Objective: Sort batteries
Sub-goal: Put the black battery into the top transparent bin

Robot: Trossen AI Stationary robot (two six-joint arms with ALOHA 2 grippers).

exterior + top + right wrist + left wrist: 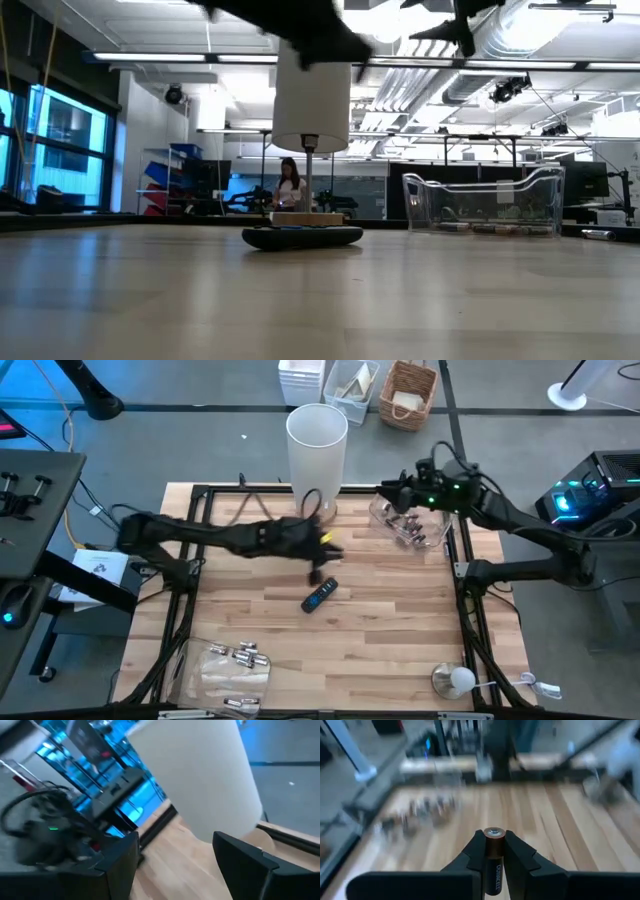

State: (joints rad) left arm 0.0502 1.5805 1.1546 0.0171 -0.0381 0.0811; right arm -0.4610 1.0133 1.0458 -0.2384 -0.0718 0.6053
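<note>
Left wrist view, left fingers (494, 857) pinching a battery (493, 860), right fingers (200, 860) spread, empty.

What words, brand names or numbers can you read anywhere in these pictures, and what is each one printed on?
"DURACELL": printed lengthwise on the battery clamped in the left gripper, read in the left wrist view.
Remote on the table: any marking is too small to read.
Papers beside the table: print too small to read.
Nothing else legible.
</note>
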